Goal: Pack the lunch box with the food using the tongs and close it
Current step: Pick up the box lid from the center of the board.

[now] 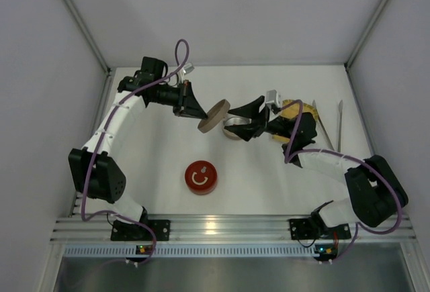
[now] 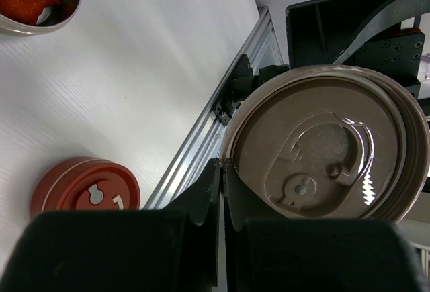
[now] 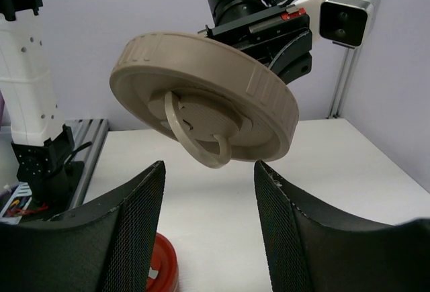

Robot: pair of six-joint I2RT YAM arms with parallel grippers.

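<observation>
My left gripper [image 2: 224, 169] is shut on the rim of a round tan lid [image 2: 329, 151] and holds it tilted in the air. In the top view the tan lid [image 1: 214, 116] hangs between the left gripper [image 1: 201, 113] and the right gripper [image 1: 232, 119]. My right gripper [image 3: 208, 171] stands open just under the tan lid [image 3: 201, 94], whose ring handle dangles above the gap. The round lunch box [image 1: 234, 133] lies under the right gripper. Red food [image 2: 30, 0] shows inside the lunch box [image 2: 64, 20]. The tongs [image 1: 324, 125] lie at the far right.
A red round lid [image 1: 201, 177] lies flat on the table in front of the arms, and the red lid [image 2: 84, 188] also shows below the left wrist. The yellow mat [image 1: 302, 110] sits behind the right arm. The two thin grey sticks are the arms of the tongs.
</observation>
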